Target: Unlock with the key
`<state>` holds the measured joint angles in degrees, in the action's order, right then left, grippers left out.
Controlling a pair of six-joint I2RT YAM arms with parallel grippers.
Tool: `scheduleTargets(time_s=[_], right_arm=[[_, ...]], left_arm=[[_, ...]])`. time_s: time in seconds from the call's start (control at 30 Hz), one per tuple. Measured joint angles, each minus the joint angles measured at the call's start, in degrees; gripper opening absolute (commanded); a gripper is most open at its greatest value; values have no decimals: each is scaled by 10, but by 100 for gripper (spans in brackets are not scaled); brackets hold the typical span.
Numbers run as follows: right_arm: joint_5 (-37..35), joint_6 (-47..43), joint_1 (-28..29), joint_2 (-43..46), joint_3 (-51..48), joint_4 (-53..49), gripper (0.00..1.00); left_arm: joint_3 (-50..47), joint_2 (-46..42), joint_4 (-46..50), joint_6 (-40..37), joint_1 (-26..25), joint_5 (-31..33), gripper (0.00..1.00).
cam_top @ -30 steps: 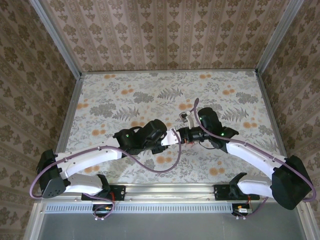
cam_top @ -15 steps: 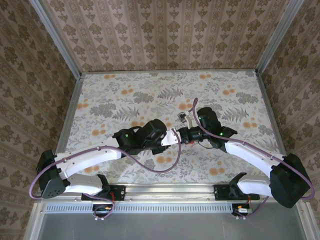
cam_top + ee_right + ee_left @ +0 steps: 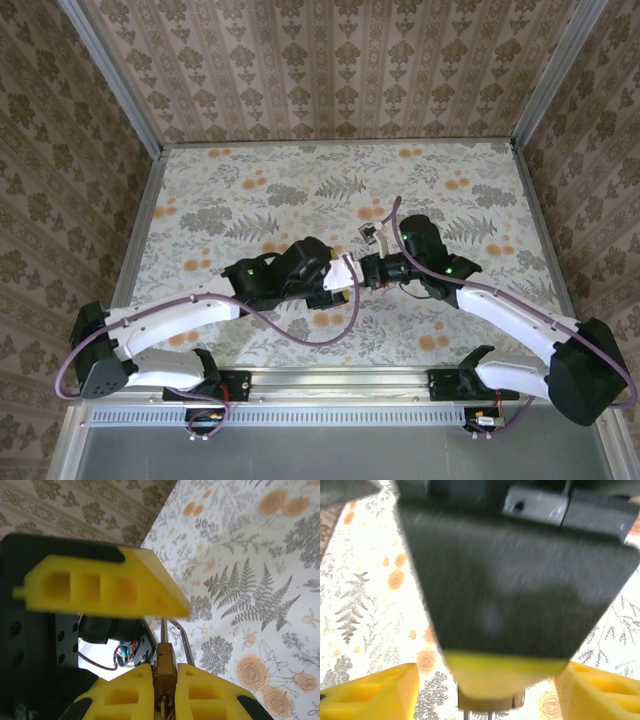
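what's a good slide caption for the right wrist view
right tool clamped on the brass padlock, silver shackle pointing out over the floral table

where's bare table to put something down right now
The far half of the table, between the back wall and the two hands, is bare, both far corners included. The middle is crowded: left hand and right hand meet there, the right one clamping a brass padlock, with a purple cable looping across the near strip.
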<state>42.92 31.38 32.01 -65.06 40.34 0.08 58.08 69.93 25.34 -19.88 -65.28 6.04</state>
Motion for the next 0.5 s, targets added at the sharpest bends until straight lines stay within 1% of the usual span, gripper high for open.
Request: scheduleTargets(time_s=[0.07, 0.17, 0.2, 0.27, 0.37, 0.5], right_arm=[[-3, -2, -16, 16, 0, -9, 6], [-5, -2, -38, 31, 0, -20, 6], [-5, -2, -41, 33, 0, -21, 6], [-4, -2, -43, 33, 0, -21, 6], [1, -1, -43, 33, 0, -20, 6], [13, 1, -43, 33, 0, -20, 6]], left_arm=[[-5, -28, 2, 3, 12, 7, 72], [-15, -82, 16, 13, 42, 17, 57], [-16, -96, 23, 16, 51, 21, 53], [-17, -108, 33, 21, 62, 23, 50], [-17, -89, 39, 26, 64, 12, 50], [-17, -36, 36, 29, 64, -4, 52]])
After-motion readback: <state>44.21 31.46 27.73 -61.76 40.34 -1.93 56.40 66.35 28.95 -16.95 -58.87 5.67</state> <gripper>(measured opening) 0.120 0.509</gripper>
